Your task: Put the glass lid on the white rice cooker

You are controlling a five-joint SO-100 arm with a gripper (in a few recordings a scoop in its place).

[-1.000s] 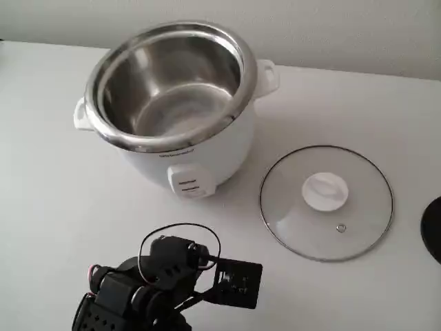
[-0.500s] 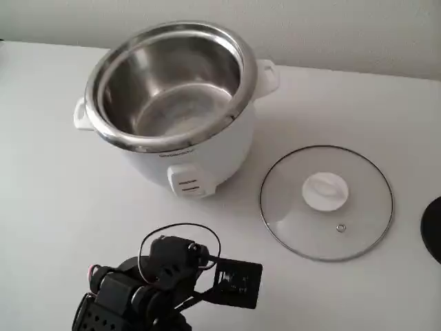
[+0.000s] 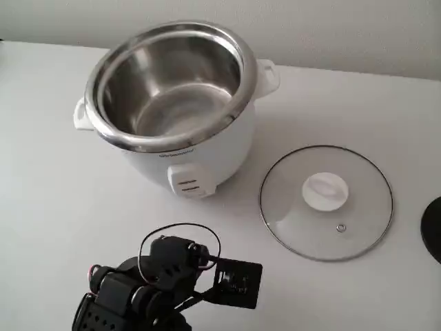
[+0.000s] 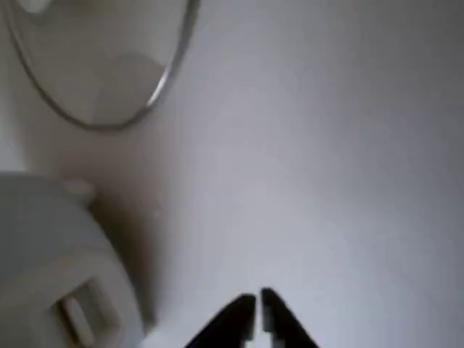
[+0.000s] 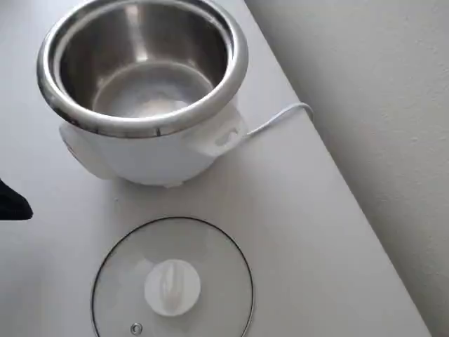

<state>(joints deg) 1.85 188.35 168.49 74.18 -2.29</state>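
Observation:
The white rice cooker (image 3: 200,148) stands open at the back of the table, its steel inner pot empty; it also shows from above (image 5: 161,151) and at the wrist view's lower left (image 4: 51,275). The glass lid (image 3: 326,202) lies flat on the table to the cooker's right in the fixed view, white knob up, and in front of the cooker in the overhead view (image 5: 172,279). A part of the lid's rim (image 4: 109,87) shows at the wrist view's top left. My gripper (image 4: 258,304) is shut with nothing in it, low over bare table, well away from the lid.
My black arm (image 3: 148,286) sits at the fixed view's bottom edge, in front of the cooker. A dark round object (image 3: 434,231) pokes in at the right edge beside the lid. The cooker's white cord (image 5: 277,119) runs off the table's edge.

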